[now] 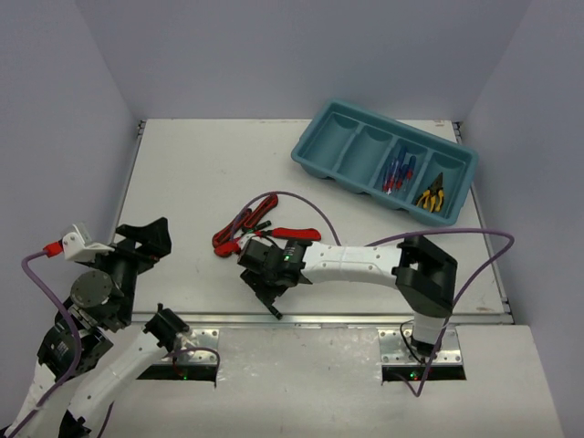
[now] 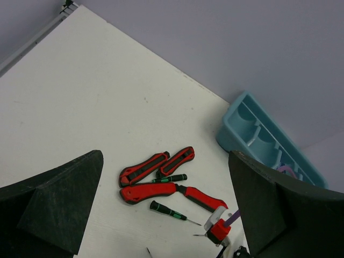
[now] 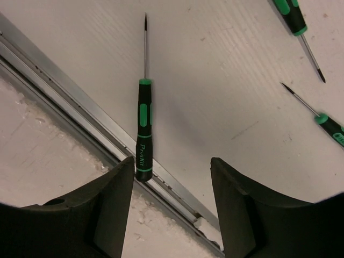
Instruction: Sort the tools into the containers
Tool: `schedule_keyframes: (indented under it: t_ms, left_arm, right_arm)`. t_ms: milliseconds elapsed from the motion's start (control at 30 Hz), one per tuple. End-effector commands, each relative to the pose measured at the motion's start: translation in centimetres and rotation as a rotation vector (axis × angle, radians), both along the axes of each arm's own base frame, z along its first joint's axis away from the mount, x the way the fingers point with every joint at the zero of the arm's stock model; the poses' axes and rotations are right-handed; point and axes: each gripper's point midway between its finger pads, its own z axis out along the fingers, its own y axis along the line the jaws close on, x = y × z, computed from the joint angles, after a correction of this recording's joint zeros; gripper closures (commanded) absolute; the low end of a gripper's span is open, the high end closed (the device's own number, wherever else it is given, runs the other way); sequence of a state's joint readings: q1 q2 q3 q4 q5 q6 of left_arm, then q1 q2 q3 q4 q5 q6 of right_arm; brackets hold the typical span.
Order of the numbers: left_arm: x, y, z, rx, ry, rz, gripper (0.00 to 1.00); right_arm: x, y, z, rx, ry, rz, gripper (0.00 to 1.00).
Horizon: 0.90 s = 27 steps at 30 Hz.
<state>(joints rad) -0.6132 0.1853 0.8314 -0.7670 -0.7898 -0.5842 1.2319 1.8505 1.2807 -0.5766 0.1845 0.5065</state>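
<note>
The left gripper hangs over the left edge of the tabletop, its jaws spread wide with nothing between them. Its wrist camera looks across the bare surface toward the tools.

Near the middle of the tabletop lie the red-handled cutters, close together, their handles splayed. One black-and-green screwdriver lies among the handles. A second screwdriver lies just on the near side of them.

The right arm reaches leftward across the front of the tabletop, and the right gripper points down at the near edge. Its jaws stand apart and are not clamped on anything. Below them lies a third black-and-green screwdriver, flat, with its thin shaft pointing away from the gripper. The butt of its handle lies over the metal rail that runs along the tabletop's edge. That butt sits in the gap close to the left finger. Whether it touches the finger is hard to tell from this angle.

At the far right corner the teal tray sits at a slant. Its third compartment from the left holds the blue-and-red screwdrivers. The rightmost one holds the yellow-and-black pliers.
</note>
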Motion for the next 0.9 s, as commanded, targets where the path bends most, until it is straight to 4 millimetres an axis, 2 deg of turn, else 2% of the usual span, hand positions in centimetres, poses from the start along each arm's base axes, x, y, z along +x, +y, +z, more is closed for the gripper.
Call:
schedule_keyframes:
  t_ms: [0,67,133,233,400,633,767,867]
  left_arm:
    - [-0.3,0.3,1.2,-0.025,-0.044,0.006,0.00]
    - [-0.3,0.3,1.3,-0.025,-0.045,0.005,0.00]
    - [-0.3,0.3,1.2,-0.022,-0.042,0.004,0.00]
    - [-0.3,0.3,1.3,-0.024,-0.044,0.002,0.00]
    - [-0.3,0.3,1.3,-0.025,-0.047,0.002,0.00]
    - [-0.3,0.2,1.3,-0.023,-0.044,0.001,0.00]
    - [-0.3,0.3,1.3,-0.022,-0.044,0.002,0.00]
    - [-0.3,0.3,1.3,-0.023,-0.045,0.002,0.00]
  right_arm:
    - [0.1,1.5,-0.8,-0.006,-0.015,-0.056,0.44]
    - [-0.3,1.9,-1.8,-0.019,0.006,-0.048,0.48]
    - [0.1,2.1,-2.5,-0.050,-0.005,-0.057,0.52]
    - [-0.1,1.8,-4.1,-0.101,0.013,-0.052,0.55]
    - [0.1,1.8,-4.8,-0.106,0.010,-0.069,0.55]
    - [1.7,1.3,-2.4,-0.075,-0.079,-0.134,0.55]
    - [1.5,1.8,-0.9,-0.006,-0.082,-0.131,0.54]
    - [0.6,2.3,-0.7,0.030,-0.049,-0.091,0.54]
